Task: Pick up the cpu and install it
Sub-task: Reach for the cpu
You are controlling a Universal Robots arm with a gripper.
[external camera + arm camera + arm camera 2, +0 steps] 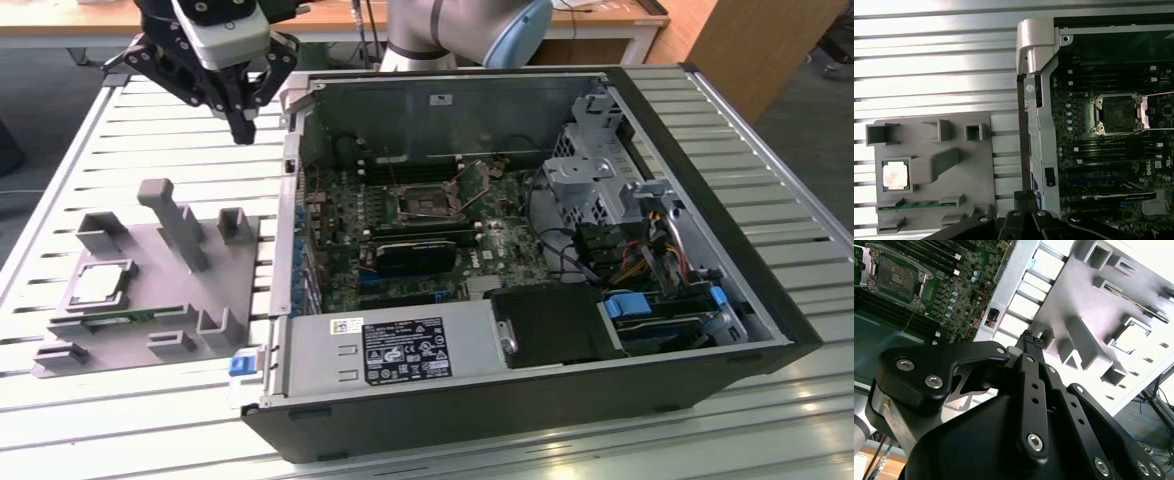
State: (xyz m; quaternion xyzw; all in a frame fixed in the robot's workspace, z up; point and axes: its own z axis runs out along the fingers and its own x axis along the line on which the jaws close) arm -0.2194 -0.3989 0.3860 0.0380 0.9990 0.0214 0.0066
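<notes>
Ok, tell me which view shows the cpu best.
The first wrist view: it looks straight down on the cpu, whole and square in its pocket on the grey tray. The exterior view shows it farther off and at a slant. In the second wrist view glare whitens the tray's pockets, so I cannot tell it.

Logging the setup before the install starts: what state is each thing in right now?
cpu: lying flat in the grey holder's recess, not gripped.
hand: shut, empty, raised clear of the holder.
cpu socket: plate lifted, empty.
computer case: open, inside exposed.
memory stick: lying in the holder's slot.
</notes>
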